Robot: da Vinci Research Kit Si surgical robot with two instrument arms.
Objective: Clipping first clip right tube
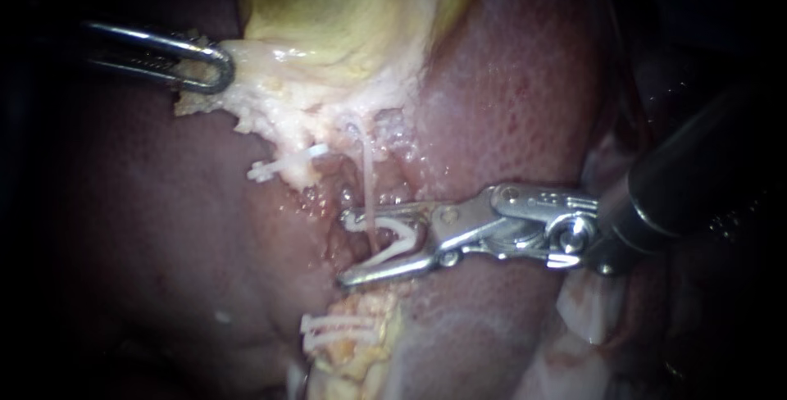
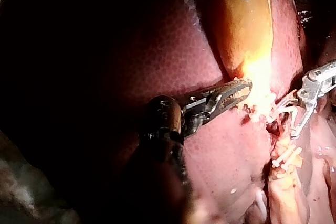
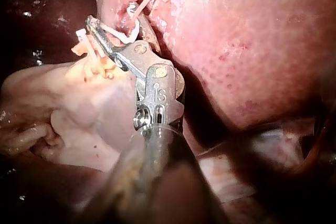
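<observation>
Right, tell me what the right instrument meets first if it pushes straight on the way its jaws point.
The thin pale tube: it crosses the open white clip held in the jaws of the right instrument. Beyond it lies the liver, though depth is unclear.

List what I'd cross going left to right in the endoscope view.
Left instrument gripping pale tissue → white clip → thin tube → dark shaft of the right instrument. Its tip, holding an open clip, straddles the tube, so both are left unplaced.
</observation>
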